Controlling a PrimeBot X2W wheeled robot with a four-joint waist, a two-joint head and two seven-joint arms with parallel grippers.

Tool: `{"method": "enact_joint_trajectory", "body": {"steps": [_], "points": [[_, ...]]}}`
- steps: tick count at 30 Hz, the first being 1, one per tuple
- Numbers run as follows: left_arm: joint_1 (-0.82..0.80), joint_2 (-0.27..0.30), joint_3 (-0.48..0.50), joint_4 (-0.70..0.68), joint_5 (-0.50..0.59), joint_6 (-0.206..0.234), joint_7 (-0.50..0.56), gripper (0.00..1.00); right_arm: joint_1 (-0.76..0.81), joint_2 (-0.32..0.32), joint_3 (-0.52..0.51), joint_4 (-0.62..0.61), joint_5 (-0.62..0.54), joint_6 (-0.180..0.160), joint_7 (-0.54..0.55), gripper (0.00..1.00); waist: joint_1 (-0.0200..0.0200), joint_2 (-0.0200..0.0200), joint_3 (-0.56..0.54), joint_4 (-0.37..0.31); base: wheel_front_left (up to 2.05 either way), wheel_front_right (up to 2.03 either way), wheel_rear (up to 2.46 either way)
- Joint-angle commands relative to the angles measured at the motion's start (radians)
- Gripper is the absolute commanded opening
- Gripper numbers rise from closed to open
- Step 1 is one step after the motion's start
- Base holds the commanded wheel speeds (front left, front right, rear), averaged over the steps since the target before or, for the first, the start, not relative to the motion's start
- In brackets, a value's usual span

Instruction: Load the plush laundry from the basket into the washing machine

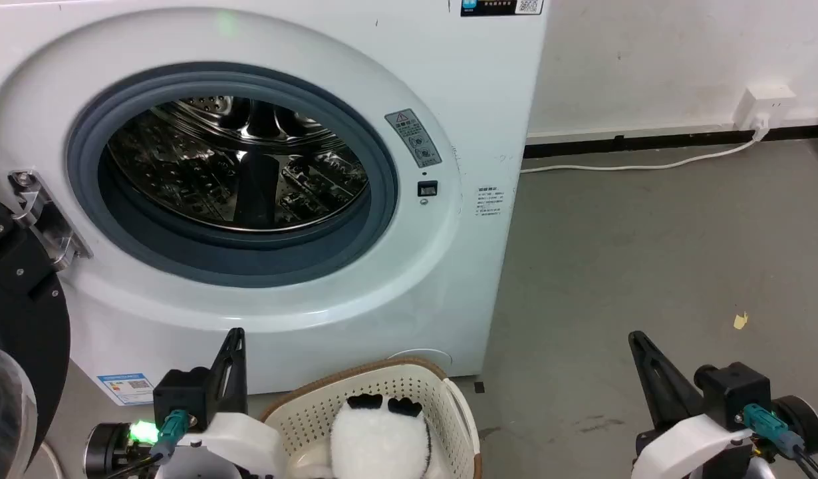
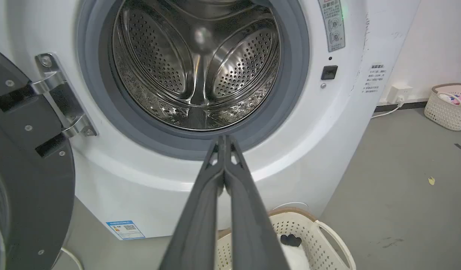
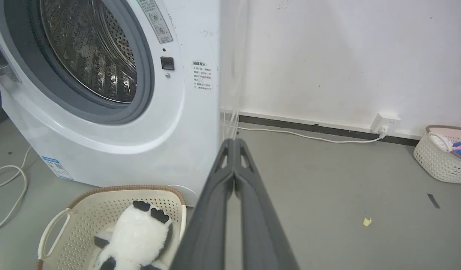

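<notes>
The washing machine stands with its black-rimmed door swung open to the left, and its steel drum holds nothing. On the floor just in front sits the cream basket with the plush laundry inside, a fluffy white toy with black patches. My left gripper is shut and points up just left of the basket. My right gripper is shut too, well to the right over the bare floor. Seen from the right wrist, the plush lies in the basket.
A second cream basket with coloured clothes stands by the wall at the far right. A white cable runs along the skirting to a wall socket. Another cable loops on the floor left of the machine. Grey floor lies open to the right.
</notes>
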Motion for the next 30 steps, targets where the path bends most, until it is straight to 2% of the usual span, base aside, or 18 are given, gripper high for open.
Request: {"method": "enact_joint_trajectory", "body": {"steps": [1,30], "points": [[-0.001,0.000,0.000,-0.004,0.003,-0.004,0.000,0.00,-0.012,0.001,0.000,-0.004,-0.005,-0.001,0.001,0.00,0.0000,0.0000,0.000,0.000,0.00,0.00,0.00],[-0.001,0.000,0.000,-0.004,0.003,-0.004,0.000,0.00,-0.012,0.001,0.000,-0.004,-0.005,-0.001,0.001,0.00,0.0000,0.0000,0.000,0.000,0.00,0.00,0.00]]}}
